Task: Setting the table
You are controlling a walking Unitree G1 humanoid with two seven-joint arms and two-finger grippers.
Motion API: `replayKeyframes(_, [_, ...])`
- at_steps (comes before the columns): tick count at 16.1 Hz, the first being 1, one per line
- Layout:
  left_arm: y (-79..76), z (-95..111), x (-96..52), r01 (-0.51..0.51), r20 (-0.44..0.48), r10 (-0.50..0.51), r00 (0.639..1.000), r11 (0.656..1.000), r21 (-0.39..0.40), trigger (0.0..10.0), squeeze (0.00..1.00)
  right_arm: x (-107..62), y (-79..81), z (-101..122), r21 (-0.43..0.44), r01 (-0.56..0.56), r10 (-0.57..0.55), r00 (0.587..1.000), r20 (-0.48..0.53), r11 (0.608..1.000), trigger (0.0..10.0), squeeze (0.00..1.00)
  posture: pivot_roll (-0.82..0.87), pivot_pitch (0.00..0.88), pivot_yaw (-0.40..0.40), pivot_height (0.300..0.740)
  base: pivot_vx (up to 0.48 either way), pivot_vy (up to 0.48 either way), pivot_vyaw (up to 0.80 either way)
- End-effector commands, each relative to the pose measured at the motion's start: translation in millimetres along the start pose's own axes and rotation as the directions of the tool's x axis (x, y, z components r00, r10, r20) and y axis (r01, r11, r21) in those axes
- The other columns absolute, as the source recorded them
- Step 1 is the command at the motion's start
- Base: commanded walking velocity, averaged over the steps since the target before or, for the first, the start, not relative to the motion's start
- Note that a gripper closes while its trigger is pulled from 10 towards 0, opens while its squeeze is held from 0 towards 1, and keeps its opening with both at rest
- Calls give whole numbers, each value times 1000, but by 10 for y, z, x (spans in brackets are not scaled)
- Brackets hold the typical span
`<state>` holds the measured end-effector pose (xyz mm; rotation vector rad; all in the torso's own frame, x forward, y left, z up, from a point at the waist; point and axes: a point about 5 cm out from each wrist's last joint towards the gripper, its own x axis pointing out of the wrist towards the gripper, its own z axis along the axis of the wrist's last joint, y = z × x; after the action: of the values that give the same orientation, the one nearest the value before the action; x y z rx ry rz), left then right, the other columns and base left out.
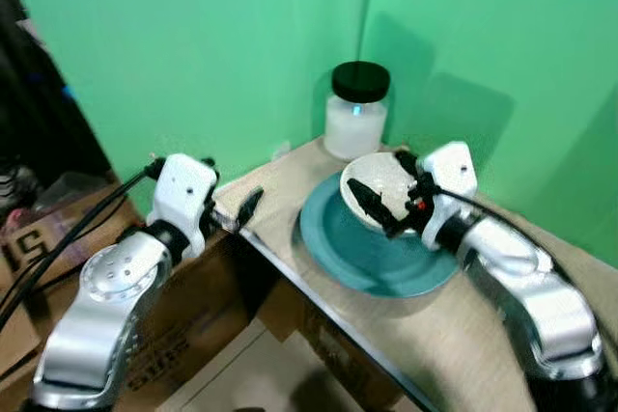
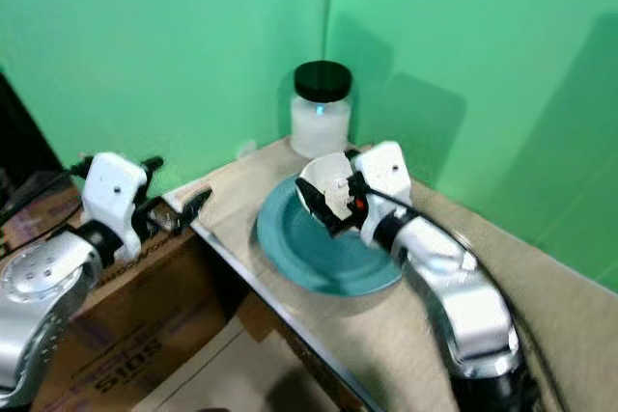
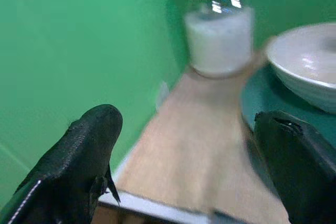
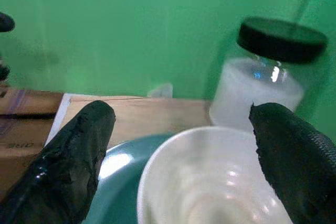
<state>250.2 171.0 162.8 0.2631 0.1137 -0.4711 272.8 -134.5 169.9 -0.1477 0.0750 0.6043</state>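
A round teal plate [image 1: 386,262] with a smooth, glossy face lies on the bench [image 1: 463,335], whose top is covered in a pale beige cloth-like surface edged by a thin metallic strip. On the far part of the plate sits a glossy white bowl [image 1: 381,180], rounded and deep; the right wrist view looks straight into it and its inside appears bare. Behind the plate, in the corner of the green backdrop [image 1: 193,45], stands a clear glass jar [image 1: 357,113] with a flat black lid, packed with something white nearly up to its neck. The right pincer [image 1: 386,198] is over the bowl, its two long black fingers spread wide, one finger [image 1: 365,198] crossing in front of the bowl; whether either finger touches the bowl cannot be told. The left pincer [image 1: 243,211] hovers at the bench's near corner, well apart from the plate, its matte, rubbery fingers [image 3: 79,161] held wide with nothing between them. The left wrist view shows the bowl's curved outer wall resting on the teal plate and the jar beyond, all somewhat blurred. Below the bench edge, the head views show brown cardboard boxes [image 1: 164,335] with dark printed lettering.
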Motion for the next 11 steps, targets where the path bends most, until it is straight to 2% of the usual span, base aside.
replayKeyframes(1, [-21,43,-6,48,12,-48,999,999,8,10000,0,-3,-52,-20,1,-9,9,999,-35,1000,10000,1000,131,0,19,740,0,0,0])
replayKeyframes(2, [-33,35,-16,97,1,-97,995,995,12,10000,0,-12,-101,-10,-16,-24,23,997,-68,1000,10000,1000,131,0,19,740,0,0,0])
replayKeyframes(3, [-72,13,-46,210,-29,-209,977,977,31,10000,0,-43,-153,16,-64,-92,82,986,-149,994,10000,1000,130,0,16,740,0,0,0])
replayKeyframes(4, [-96,0,-67,268,-48,-266,963,963,38,10000,0,-66,-157,20,-84,-137,118,973,-199,987,10000,1000,122,0,22,740,0,0,0])
replayKeyframes(7, [-135,-17,-117,390,-89,-386,918,920,35,10000,0,-125,-107,7,-131,-230,180,932,-313,964,10000,1000,115,0,26,740,0,0,0])
replayKeyframes(9, [-140,-13,-118,414,-91,-410,908,910,33,10000,0,-155,-102,-9,-141,-249,187,918,-350,958,10000,1000,112,0,28,740,0,0,0])
replayKeyframes(10, [-143,-9,-115,424,-91,-420,903,905,33,10000,0,-176,-120,-12,-145,-251,185,913,-365,957,10000,0,110,0,31,740,0,0,0])
replayKeyframes(11, [-146,-6,-111,432,-90,-427,900,901,34,10000,0,-190,-171,-11,-132,-221,159,916,-369,966,10000,0,108,0,30,740,0,0,0])
